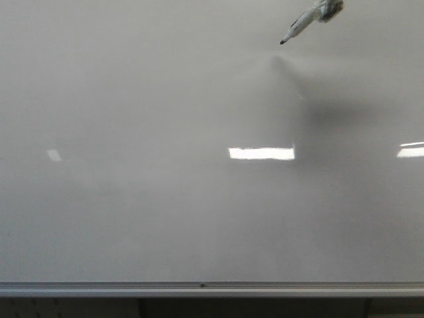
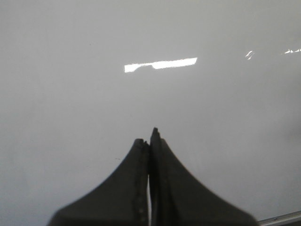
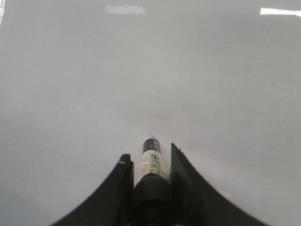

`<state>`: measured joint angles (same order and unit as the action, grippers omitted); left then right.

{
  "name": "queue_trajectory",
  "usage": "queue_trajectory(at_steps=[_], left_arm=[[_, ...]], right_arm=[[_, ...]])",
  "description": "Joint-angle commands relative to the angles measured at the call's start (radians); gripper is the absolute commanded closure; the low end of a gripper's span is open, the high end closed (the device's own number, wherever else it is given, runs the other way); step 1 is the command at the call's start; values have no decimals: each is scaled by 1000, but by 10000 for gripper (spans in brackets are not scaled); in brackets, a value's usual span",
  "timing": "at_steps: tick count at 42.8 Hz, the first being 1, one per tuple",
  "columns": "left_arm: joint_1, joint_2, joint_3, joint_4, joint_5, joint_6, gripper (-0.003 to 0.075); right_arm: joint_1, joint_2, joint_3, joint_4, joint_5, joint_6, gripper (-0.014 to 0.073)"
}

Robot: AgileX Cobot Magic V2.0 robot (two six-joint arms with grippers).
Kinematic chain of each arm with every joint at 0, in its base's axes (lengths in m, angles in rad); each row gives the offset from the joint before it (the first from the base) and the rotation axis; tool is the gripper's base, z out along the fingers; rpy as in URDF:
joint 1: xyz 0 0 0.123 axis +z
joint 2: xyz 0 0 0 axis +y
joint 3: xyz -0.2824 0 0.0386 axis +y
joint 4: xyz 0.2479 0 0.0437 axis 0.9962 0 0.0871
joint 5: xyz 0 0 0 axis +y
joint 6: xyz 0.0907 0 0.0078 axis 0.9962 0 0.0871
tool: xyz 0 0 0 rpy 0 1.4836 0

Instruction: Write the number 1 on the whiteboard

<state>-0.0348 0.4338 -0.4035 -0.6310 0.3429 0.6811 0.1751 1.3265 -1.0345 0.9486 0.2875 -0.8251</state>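
Note:
The whiteboard (image 1: pixel 165 218) fills the front view, glossy and pale grey. A marker (image 1: pixel 301 26) comes in at the far right of the board, its black tip pointing down and left. The tip hangs a little off the surface, and its shadow (image 1: pixel 311 99) lies apart from it. In the right wrist view my right gripper (image 3: pixel 149 153) is shut on the marker (image 3: pixel 151 160), which sticks out between the fingers. My left gripper (image 2: pixel 148 136) is shut with nothing in it, over bare board. No number 1 is in view; no black stroke shows on the board.
A silver rim (image 1: pixel 199 289) runs along the board's near edge, with a dark gap below it. Bright rectangular light reflections (image 1: pixel 262 153) lie on the board at centre and at the right edge (image 1: pixel 411 150).

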Motion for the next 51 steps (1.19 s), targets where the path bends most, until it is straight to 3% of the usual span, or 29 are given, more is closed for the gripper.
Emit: queue_trajectory(at_steps=[1, 51], left_arm=[[2, 5, -25, -23, -72, -9, 741], [2, 5, -25, -23, -72, -9, 741]], right_arm=[[0, -30, -38, 28, -66, -14, 652], [0, 33, -34, 4, -23, -14, 652]])
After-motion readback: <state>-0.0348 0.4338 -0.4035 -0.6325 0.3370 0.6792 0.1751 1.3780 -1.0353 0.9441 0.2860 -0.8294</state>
